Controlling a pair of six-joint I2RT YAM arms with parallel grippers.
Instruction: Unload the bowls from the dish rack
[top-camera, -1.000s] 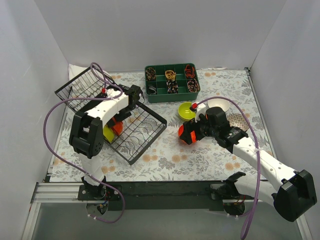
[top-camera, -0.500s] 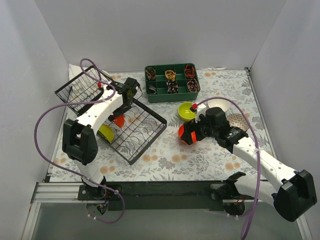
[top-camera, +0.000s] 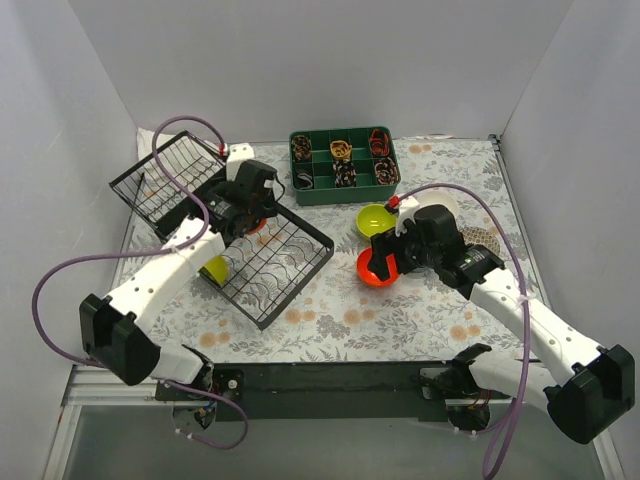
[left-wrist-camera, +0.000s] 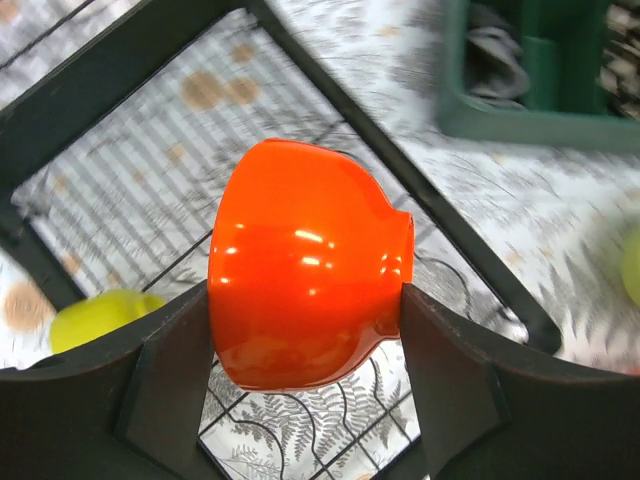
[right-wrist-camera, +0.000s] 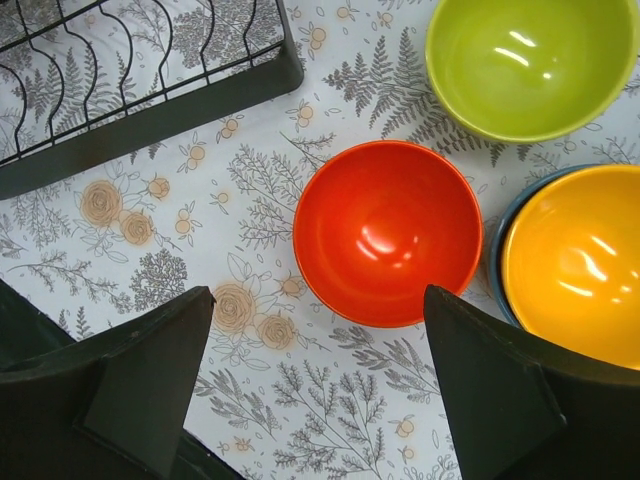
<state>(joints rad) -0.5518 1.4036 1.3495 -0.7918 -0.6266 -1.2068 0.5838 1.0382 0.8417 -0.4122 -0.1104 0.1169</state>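
My left gripper (top-camera: 250, 208) is shut on an orange bowl (left-wrist-camera: 305, 265), gripped rim to foot between both fingers and held on its side above the black wire dish rack (top-camera: 290, 262). A lime-yellow bowl (top-camera: 213, 268) still lies in the rack, also in the left wrist view (left-wrist-camera: 95, 315). My right gripper (right-wrist-camera: 318, 297) hangs open over a red bowl (right-wrist-camera: 388, 232) that rests upright on the table (top-camera: 375, 270). Beside it stand a lime bowl (right-wrist-camera: 530, 65) and a blue bowl with a yellow inside (right-wrist-camera: 580, 260).
A green divided tray (top-camera: 345, 195) of small items stands at the back. The rack's tilted wire panel (top-camera: 165, 175) leans at the far left. A white bowl (top-camera: 440, 205) and a mosaic bowl (top-camera: 480, 240) sit on the floral cloth behind my right arm.
My left arm has raised the orange bowl out of the rack's slots and carried it toward the far side. My right gripper has barely moved and still hangs above the red bowl.
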